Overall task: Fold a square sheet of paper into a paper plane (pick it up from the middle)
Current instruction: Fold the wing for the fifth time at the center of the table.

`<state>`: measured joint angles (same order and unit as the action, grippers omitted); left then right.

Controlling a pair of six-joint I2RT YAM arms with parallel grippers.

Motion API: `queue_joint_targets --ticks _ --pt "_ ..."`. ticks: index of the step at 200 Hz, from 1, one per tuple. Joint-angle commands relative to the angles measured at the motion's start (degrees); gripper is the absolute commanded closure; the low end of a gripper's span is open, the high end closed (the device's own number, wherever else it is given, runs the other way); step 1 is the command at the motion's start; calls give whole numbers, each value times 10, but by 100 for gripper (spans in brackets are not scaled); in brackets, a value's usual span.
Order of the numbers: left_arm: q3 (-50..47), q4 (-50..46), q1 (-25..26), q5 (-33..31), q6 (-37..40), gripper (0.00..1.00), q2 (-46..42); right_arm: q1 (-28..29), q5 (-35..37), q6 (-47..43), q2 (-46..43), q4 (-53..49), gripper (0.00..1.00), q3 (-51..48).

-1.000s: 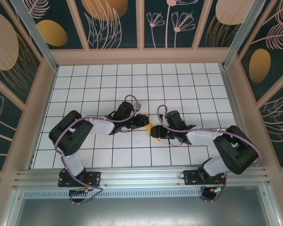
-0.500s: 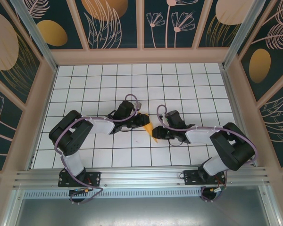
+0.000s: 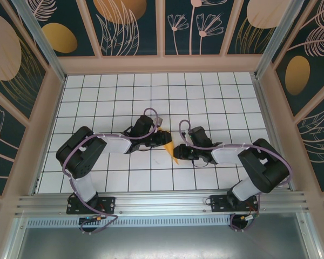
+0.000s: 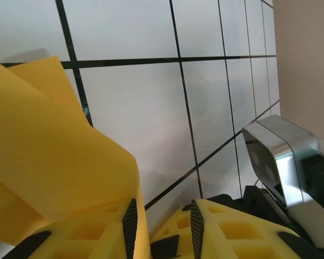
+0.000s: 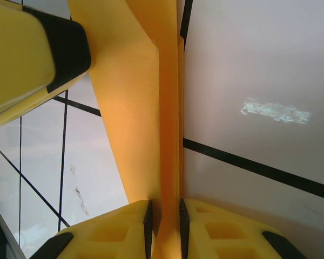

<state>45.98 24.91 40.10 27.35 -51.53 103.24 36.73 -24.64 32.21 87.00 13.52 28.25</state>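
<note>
1. The folded orange paper is near the middle of the white gridded surface, between the two grippers.
2. The right gripper, at the middle of the surface, has its jaws almost closed, pinching the paper's layers.
3. The left gripper, also there, has its jaws partly apart; the paper lies against one pad only.

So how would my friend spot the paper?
Find the white tiled table, then its middle, where the left gripper and right gripper meet. The paper is a small folded strip between them. It's the only bright orange thing on the tiles.
</note>
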Motion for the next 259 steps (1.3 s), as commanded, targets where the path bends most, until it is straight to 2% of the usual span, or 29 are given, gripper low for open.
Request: queue_joint_targets --ticks 1,34,60,93,118,143,259 --pt "-5 34 1 38 -7 64 -2 0 -18 11 13 13 76 10" --pt "-10 56 2 61 -17 61 6 0 -21 18 20 19 76 15" --pt "-9 56 2 54 -19 61 19 0 -25 21 24 23 76 18" --pt "-3 21 2 6 -5 66 30 -1 -34 19 19 25 73 14" --pt "7 -19 2 -31 13 68 28 0 -41 2 11 9 65 11" --pt "10 -32 2 -48 17 68 24 0 -49 -13 11 -4 61 12" --pt "14 -6 2 -20 5 68 24 14 -45 -44 38 -42 56 50"
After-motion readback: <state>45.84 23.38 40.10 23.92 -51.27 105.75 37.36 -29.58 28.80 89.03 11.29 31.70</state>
